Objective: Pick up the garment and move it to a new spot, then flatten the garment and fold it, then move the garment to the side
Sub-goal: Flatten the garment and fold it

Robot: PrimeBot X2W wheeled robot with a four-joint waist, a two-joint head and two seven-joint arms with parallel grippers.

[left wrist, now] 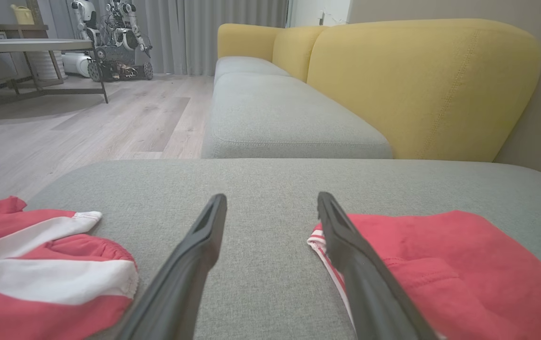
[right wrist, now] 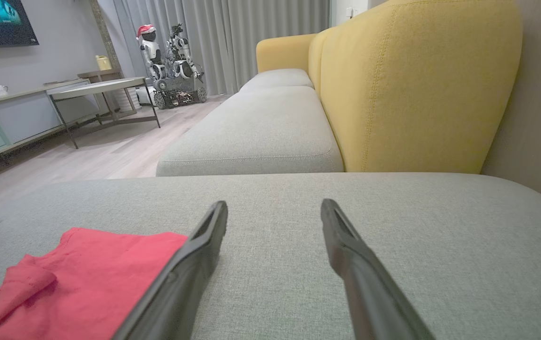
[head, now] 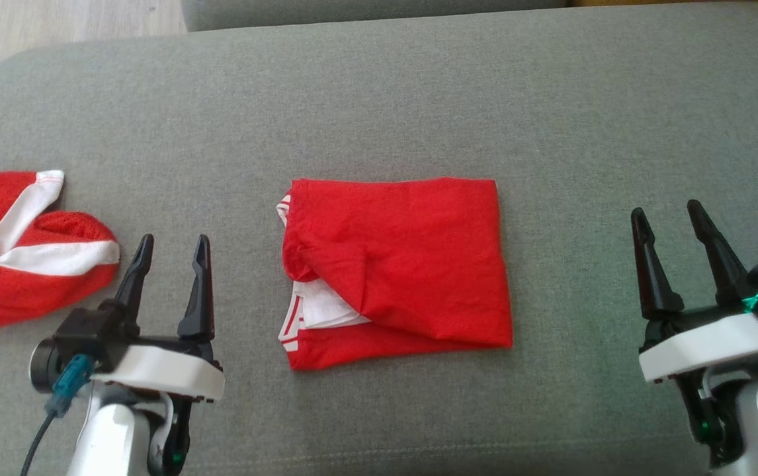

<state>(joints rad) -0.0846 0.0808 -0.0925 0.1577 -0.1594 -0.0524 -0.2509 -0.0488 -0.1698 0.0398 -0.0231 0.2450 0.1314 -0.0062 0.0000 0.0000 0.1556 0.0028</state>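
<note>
A red garment (head: 399,264) with white trim lies folded into a rough rectangle in the middle of the grey cushion (head: 379,99). It also shows at the right of the left wrist view, garment (left wrist: 450,264), and at the lower left of the right wrist view, garment (right wrist: 91,269). My left gripper (head: 170,248) stands open to the left of it, a short gap away, with nothing between its fingers. My right gripper (head: 667,215) stands open well to the right of the garment, also empty.
A second red and white garment (head: 22,251) lies bunched at the cushion's left edge, close to my left gripper. Yellow backrests (right wrist: 407,85) and more grey seats run behind. Wooden floor, a low table (right wrist: 105,92) and another robot (right wrist: 171,61) stand beyond.
</note>
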